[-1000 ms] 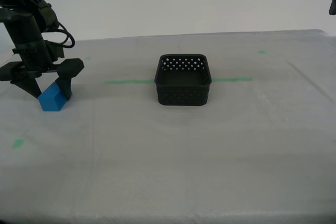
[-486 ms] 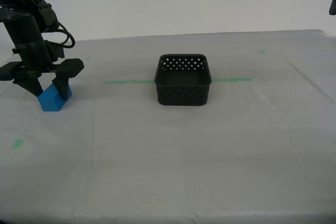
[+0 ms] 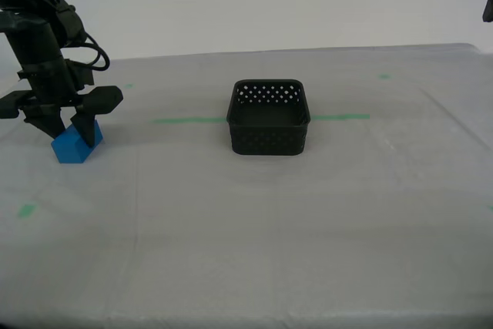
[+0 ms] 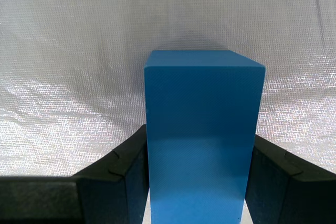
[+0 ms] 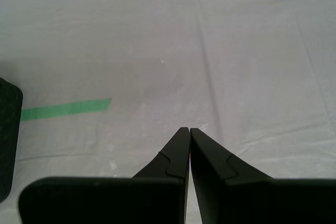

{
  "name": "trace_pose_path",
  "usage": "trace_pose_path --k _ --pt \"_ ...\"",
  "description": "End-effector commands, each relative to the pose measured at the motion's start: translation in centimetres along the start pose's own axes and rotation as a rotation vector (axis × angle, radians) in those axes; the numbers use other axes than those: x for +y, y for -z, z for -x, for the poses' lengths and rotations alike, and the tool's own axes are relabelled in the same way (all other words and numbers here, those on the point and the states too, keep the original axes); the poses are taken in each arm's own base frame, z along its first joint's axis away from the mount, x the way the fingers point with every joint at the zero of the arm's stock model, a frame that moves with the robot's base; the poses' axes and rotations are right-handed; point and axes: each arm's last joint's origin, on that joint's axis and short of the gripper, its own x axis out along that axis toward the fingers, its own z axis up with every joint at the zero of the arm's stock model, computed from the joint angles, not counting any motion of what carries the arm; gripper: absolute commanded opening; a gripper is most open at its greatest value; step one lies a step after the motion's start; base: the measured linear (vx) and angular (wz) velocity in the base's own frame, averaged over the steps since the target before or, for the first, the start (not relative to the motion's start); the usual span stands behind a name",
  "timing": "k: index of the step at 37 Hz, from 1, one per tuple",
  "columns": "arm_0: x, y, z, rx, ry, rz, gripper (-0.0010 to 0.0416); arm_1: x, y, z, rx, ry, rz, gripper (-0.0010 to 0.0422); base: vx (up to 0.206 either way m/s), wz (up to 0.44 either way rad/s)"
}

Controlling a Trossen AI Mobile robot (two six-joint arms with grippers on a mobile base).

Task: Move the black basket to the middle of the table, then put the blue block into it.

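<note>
My second gripper has its jaws closed against both sides of the small solid bright-blue block, at the exterior view's far left on the pale sheeted table. The block sits flat. The square black perforated plastic basket sits mid-table on the green tape line, well apart. My first gripper is closed and empty. Risk: the block twisting out on lift, or clipping the basket rim
</note>
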Motion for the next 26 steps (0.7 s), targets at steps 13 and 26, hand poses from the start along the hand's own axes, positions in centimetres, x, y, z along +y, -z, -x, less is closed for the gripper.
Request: trace_pose_path --k 13,26 --pt "0.02 -0.01 0.01 0.000 -0.002 0.000 0.0004 0.06 -0.06 0.00 -0.005 -0.008 0.033 -0.0005 0.000 0.000" --pt "0.02 -0.01 0.01 0.000 -0.002 0.000 0.0004 0.10 0.00 0.04 0.001 -0.028 0.037 0.0002 0.000 0.000"
